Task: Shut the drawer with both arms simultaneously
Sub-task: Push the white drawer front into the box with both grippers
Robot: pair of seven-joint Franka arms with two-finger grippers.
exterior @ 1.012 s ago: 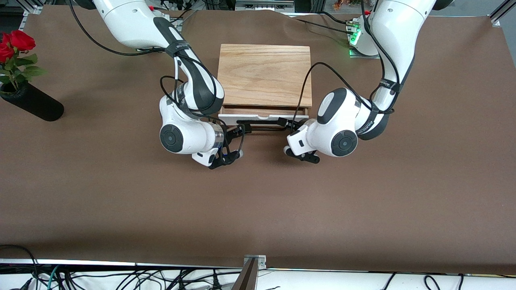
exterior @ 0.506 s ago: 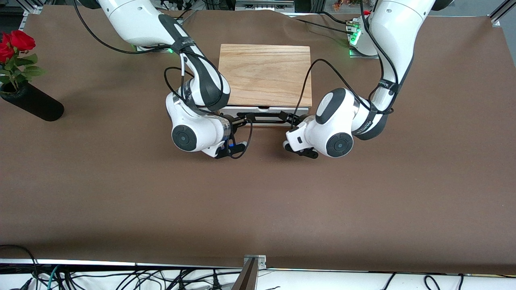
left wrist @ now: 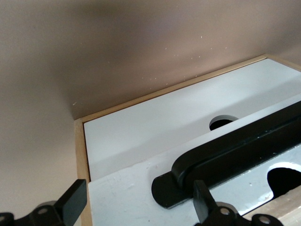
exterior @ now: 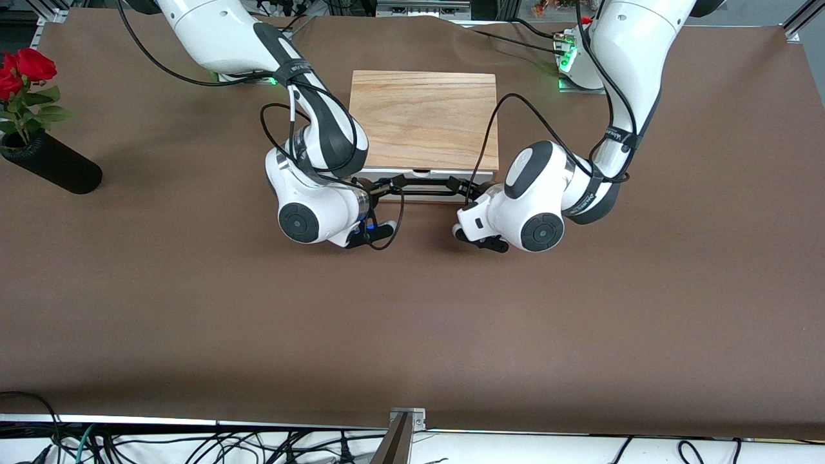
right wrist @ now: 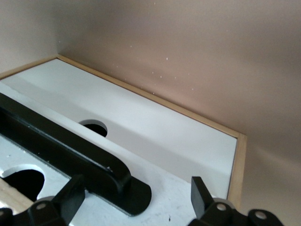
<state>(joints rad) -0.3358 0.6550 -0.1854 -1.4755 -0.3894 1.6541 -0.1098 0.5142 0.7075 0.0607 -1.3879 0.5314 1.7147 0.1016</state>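
Observation:
The drawer (exterior: 412, 174) sits pushed into the light oak box (exterior: 424, 119); only its white front panel and long black bar handle (exterior: 422, 187) show. My right gripper (exterior: 381, 189) is open against the panel at the handle's end toward the right arm. My left gripper (exterior: 465, 187) is open against the panel at the other end. In the left wrist view the open gripper (left wrist: 138, 207) faces the white panel (left wrist: 122, 197), one finger (left wrist: 203, 203) beside the handle's foot (left wrist: 181, 186). In the right wrist view the open gripper (right wrist: 136, 197) faces the panel (right wrist: 188, 197) beside the handle's foot (right wrist: 131, 193).
A black vase (exterior: 55, 166) with red roses (exterior: 22, 67) lies at the right arm's end of the brown table (exterior: 412, 322). Black cables hang off both wrists near the handle.
The drawer, open a little a second ago with its wooden tray showing, has slid into the box. Both grippers moved toward the box with it and have hardly moved since.

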